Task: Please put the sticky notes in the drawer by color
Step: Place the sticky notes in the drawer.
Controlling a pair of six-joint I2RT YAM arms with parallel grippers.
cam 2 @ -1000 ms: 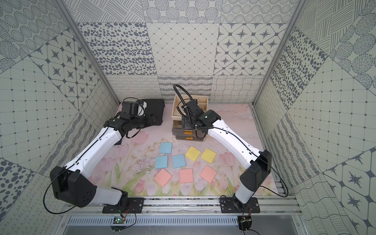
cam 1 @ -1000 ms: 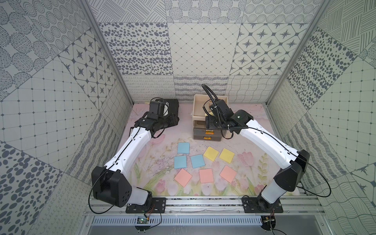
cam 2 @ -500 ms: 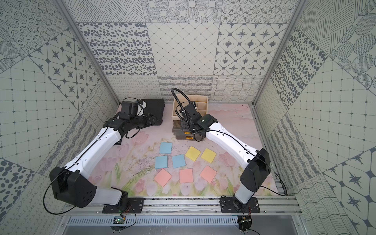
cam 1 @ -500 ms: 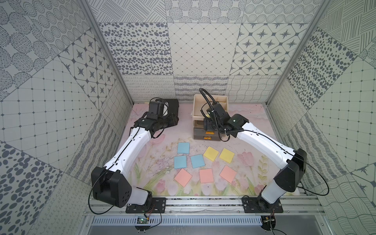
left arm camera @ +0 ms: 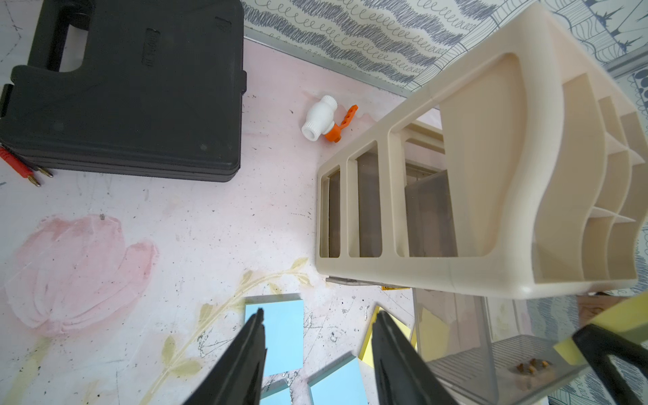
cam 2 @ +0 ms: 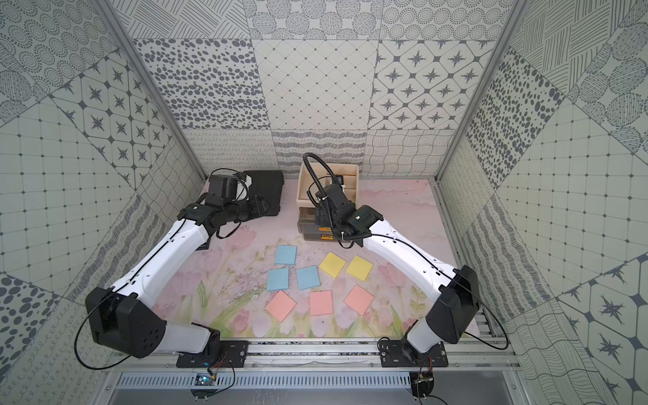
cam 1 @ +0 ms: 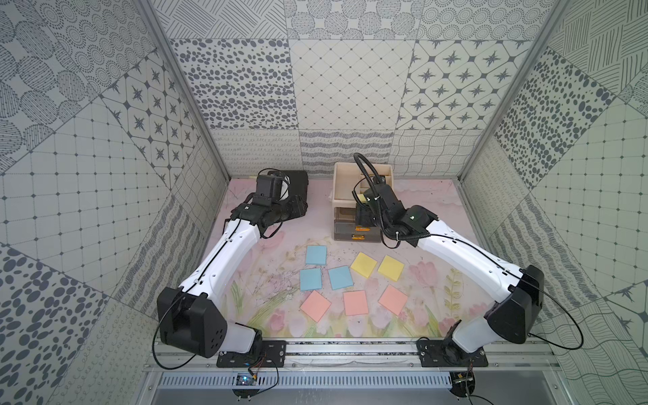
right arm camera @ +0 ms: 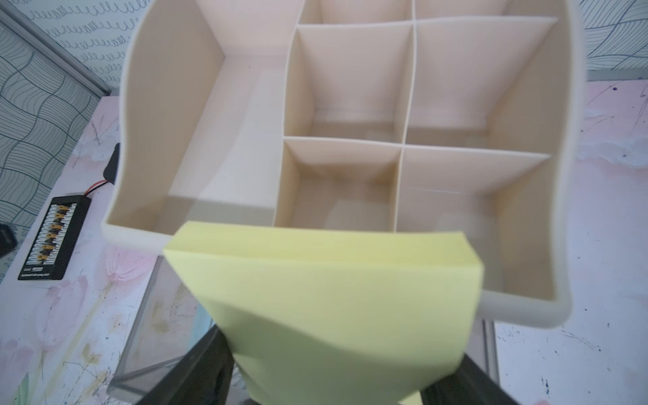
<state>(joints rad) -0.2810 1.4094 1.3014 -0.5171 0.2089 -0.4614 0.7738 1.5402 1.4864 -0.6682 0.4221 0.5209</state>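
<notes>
The right fingers (right arm camera: 196, 368) pinch a thick, square yellow sticky-note pad (right arm camera: 343, 308) just above the pulled-out smoky translucent top drawer (right arm camera: 147, 333) of the cream plastic cabinet (right arm camera: 157, 140), the wrist slightly shifted since a second ago. The left fingers (left arm camera: 245, 357), half parted and empty, have stayed over the floral counter (left arm camera: 140, 228). Ahead of them lie flat blue notes (cam 1: 316, 255), yellow notes (cam 1: 364, 264) and pink notes (cam 1: 355, 303).

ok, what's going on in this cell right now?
The right gripper holds a yellow sticky pad over the open drawer of the cream cabinet, not yet dropped in. The left gripper is open and empty, near the black case. Three blue notes, two yellow notes and three pink notes lie on the mat.
</notes>
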